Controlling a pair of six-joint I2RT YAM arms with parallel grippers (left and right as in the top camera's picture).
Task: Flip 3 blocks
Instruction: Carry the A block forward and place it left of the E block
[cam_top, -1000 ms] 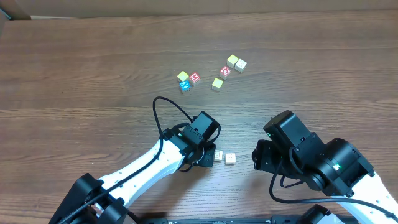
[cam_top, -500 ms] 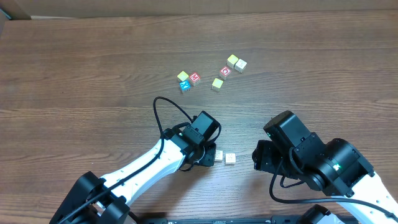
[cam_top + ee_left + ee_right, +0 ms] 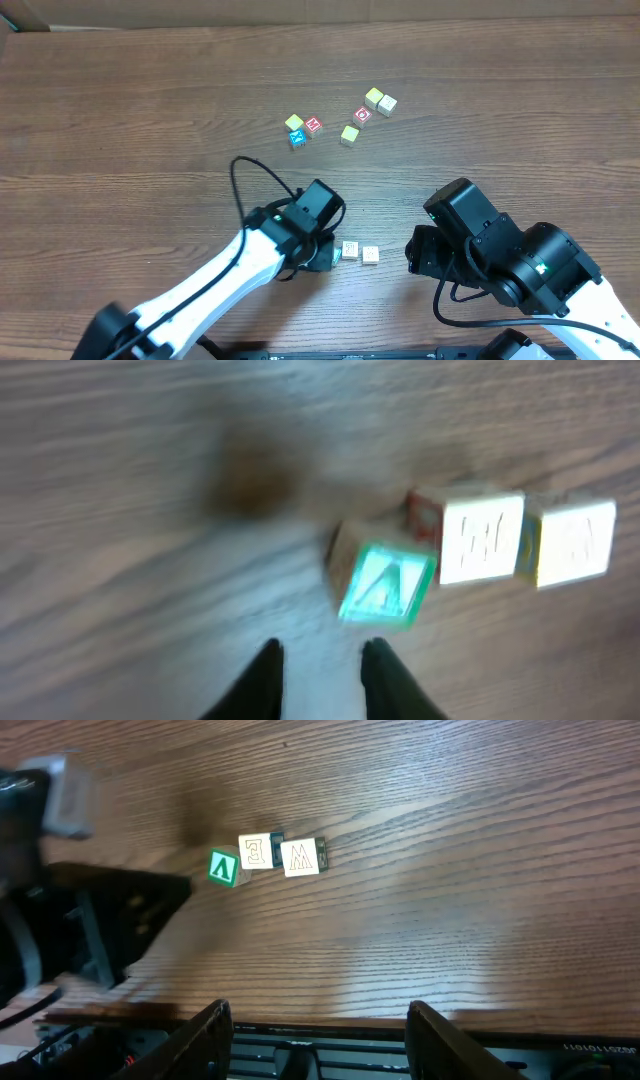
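The left gripper (image 3: 320,660) hovers just short of the green block (image 3: 382,585), jaws narrow and empty; that block lies at the left end of a row, the two cream blocks (image 3: 482,537) just beside it. The flipping looks to be at the green one; next, widen, grip its sides, turn it; the right gripper (image 3: 318,1015) stands wide and empty.

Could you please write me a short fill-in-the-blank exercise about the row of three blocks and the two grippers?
1. The block nearest the left gripper shows a ___ face.
2. The middle block and the end block of the row are both ___ in colour.
3. The right gripper stands open and holds ___.
Missing words: green; cream; nothing.
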